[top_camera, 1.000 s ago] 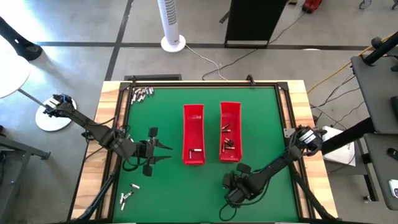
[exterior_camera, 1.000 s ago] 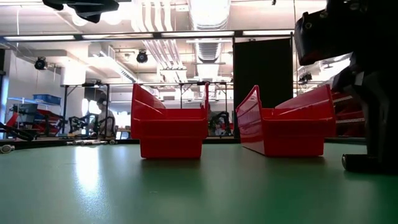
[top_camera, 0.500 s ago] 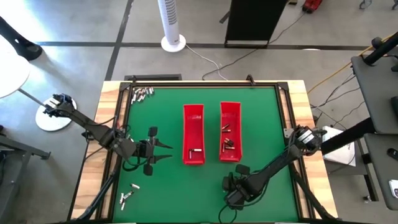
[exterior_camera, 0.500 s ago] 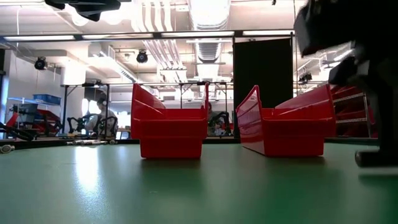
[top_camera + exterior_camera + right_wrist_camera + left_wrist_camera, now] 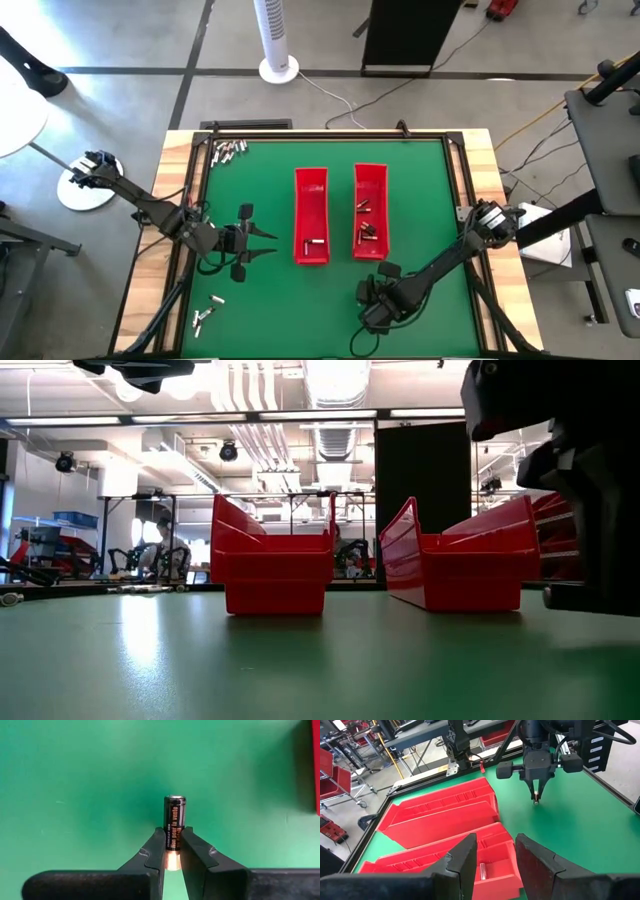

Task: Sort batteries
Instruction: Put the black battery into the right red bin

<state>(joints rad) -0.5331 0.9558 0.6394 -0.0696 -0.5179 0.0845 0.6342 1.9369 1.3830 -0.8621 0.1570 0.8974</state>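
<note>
My left fingers [image 5: 268,243] hang parted and empty just left of the left red tray [image 5: 311,216], waiting. My right fingers [image 5: 173,851] are clenched on one dark battery [image 5: 175,820], low over the green bench [image 5: 430,200] below the right red tray [image 5: 371,211]. I'd lift straight, keep the squeeze even, then carry it over a tray; which one suits it I can't quite tell.

Two red trays [image 5: 311,230] [image 5: 371,224] lie side by side on the green counter [image 5: 430,190]. Beyond it stand a white tower fan [image 5: 274,38] and a black cabinet [image 5: 405,32].
</note>
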